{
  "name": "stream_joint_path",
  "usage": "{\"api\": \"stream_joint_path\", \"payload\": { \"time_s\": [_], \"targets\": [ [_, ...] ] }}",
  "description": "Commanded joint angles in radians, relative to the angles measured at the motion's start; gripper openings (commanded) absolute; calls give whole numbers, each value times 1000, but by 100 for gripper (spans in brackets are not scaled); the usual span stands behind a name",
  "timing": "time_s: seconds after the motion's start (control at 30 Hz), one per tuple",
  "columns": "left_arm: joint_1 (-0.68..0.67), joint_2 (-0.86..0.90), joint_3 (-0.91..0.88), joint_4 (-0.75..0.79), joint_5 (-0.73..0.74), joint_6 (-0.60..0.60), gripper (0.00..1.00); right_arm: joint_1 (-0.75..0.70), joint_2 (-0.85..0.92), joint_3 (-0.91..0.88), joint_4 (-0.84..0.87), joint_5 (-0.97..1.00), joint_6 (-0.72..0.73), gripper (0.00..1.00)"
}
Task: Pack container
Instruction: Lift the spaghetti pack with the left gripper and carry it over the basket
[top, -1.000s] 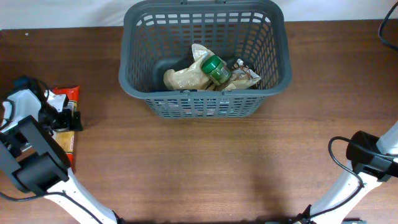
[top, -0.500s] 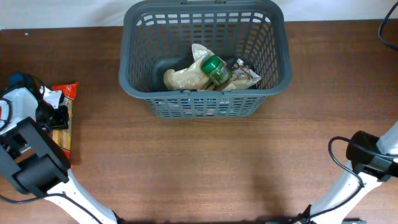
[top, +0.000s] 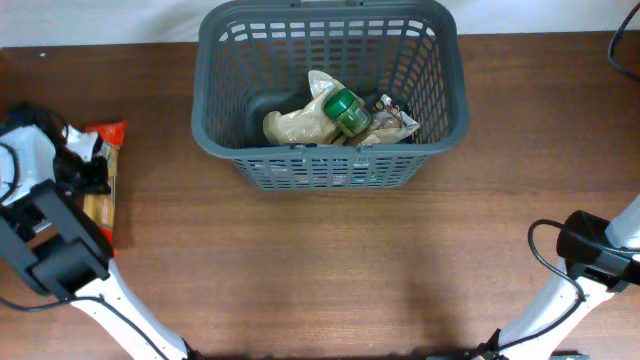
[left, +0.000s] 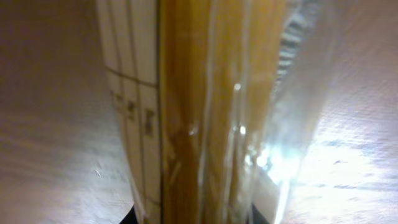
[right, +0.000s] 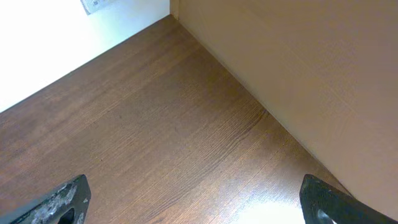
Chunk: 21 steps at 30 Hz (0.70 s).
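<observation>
Dark grey plastic shopping basket, rectangular, lattice-sided.

Overhead view:
- The basket stands at the far centre of the brown wooden table.
- Its contents are a beige crumpled bag, a green-capped item and a small printed pouch, all heaped toward the near wall.
- A long clear spaghetti packet with an orange-red end is being lifted at the table's left edge, well apart from the basket.
- Left gripper sits directly over the packet's upper part. Its jaws pinch the packet.
- Right arm is at the near right corner, well apart from everything.

Left wrist view:
- The spaghetti packet fills the frame, with yellow strands under glossy film and a white label strip beside them.
- The jaws are closed on the packet.

Right wrist view:
- Right gripper has its jaws spread wide, with nothing between and bare table below.

Handling note (a judgement):
- The step in hand is probably lifting the packet.
- Grip across the narrow width, near the middle for balance.
- The film looks slippery and the strands brittle, so hold firmly yet gently.
- Lift level, clear the rim, and lay the packet lengthwise on the bare left part of the base.
</observation>
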Motion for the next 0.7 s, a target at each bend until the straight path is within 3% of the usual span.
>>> {"api": "stream_joint_path", "payload": {
  "time_s": [0.0, 0.23, 0.4, 0.67],
  "targets": [
    [-37, -10, 226, -54, 54, 0, 2, -3, 2, -6, 0, -6, 15, 99],
    [-106, -11, 589, -125, 69, -90, 2, -3, 2, -6, 0, -6, 15, 99],
    [-190, -16, 815, -141, 142, -106, 2, -3, 2, -6, 0, -6, 15, 99],
    [-375, -16, 1093, -132, 139, -102, 2, -3, 2, -6, 0, -6, 15, 99]
  ]
}}
